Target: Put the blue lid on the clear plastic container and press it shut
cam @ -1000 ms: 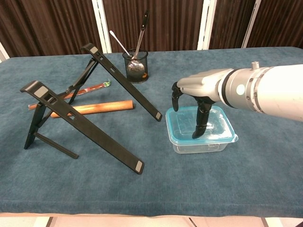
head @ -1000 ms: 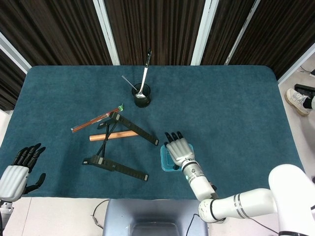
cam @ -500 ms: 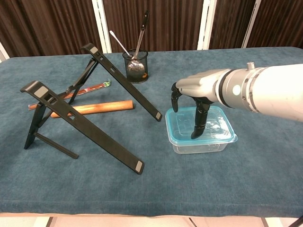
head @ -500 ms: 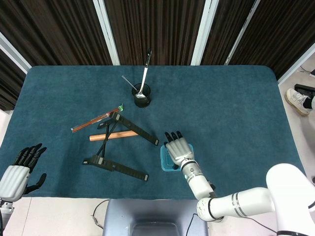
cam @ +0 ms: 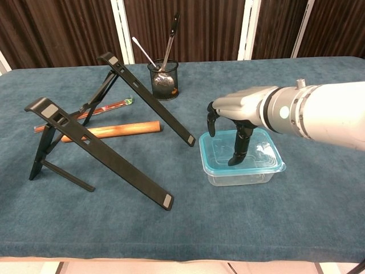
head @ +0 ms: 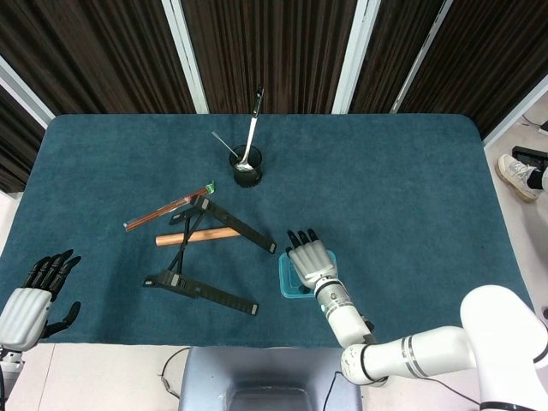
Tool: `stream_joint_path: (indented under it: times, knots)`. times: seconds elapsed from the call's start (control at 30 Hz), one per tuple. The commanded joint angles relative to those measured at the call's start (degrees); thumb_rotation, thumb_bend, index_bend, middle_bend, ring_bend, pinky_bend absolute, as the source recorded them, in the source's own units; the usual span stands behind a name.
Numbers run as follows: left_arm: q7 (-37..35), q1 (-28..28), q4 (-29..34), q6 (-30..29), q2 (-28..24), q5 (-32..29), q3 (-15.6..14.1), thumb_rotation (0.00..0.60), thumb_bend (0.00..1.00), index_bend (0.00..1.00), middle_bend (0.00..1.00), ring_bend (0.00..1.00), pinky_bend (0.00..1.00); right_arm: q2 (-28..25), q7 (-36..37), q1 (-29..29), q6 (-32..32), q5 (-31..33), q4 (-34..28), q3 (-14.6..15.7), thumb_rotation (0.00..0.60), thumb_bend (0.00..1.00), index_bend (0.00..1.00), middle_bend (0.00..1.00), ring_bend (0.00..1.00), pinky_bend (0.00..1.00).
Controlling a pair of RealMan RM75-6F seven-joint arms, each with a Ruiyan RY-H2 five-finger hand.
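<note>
head view: the right hand (head: 310, 259) lies over the blue lid (head: 286, 280), which sits on the clear plastic container near the front edge of the counter (head: 402, 197); the container itself is mostly hidden here. over the last second the hand has crept slightly downward and little else has shifted, so i judge the pressing is under way rather than finished. the left hand (head: 32, 294) has stayed at the front left corner, fingers apart, holding nothing. counted here: one lid, one black folding stand (head: 224, 221), one wooden dowel (head: 197, 236), one thin red stick (head: 169, 206), one dark cup (head: 247, 164) with two utensils in it.

chest view: the right hand (cam: 236, 120) has its fingers pointed down, and one dark fingertip (cam: 234, 161) touches the blue lid (cam: 212, 156) toward its middle; it grips nothing, the fingers spread narrowly. since a second ago the fingertip has drifted a little leftward on the lid. the lid looks level on the clear plastic container (cam: 239, 176), all rim sides seated as far as can be seen, though whether it has snapped shut i cannot tell. the left hand is out of this view. counted: one container, one lid, one stand (cam: 97, 149), one dowel (cam: 114, 130), one cup (cam: 163, 80).
</note>
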State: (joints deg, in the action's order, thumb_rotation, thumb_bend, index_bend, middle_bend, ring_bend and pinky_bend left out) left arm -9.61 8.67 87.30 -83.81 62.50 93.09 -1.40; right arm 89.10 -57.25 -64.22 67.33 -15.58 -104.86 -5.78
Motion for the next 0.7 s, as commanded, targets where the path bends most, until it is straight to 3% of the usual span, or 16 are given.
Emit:
stream_joint_path:
  times: [0.03, 0.7]
  knots:
    - [0.0, 0.0, 0.0, 0.0, 0.0, 0.0, 0.0, 0.600, 0.43, 0.00, 0.00, 0.00, 0.08, 0.1, 0.0, 0.0, -0.1, 0.0, 0.1, 0.1, 0.600, 0.17, 0.43, 0.03, 0.00, 0.03]
    - [-0.3, 0.0, 0.0, -0.1, -0.1, 0.0, -0.1, 0.600, 0.43, 0.00, 0.00, 0.00, 0.08, 0.8, 0.6, 0.6, -0.5, -1.0, 1.0, 0.6, 0.600, 0.17, 0.44, 0.03, 0.00, 0.03]
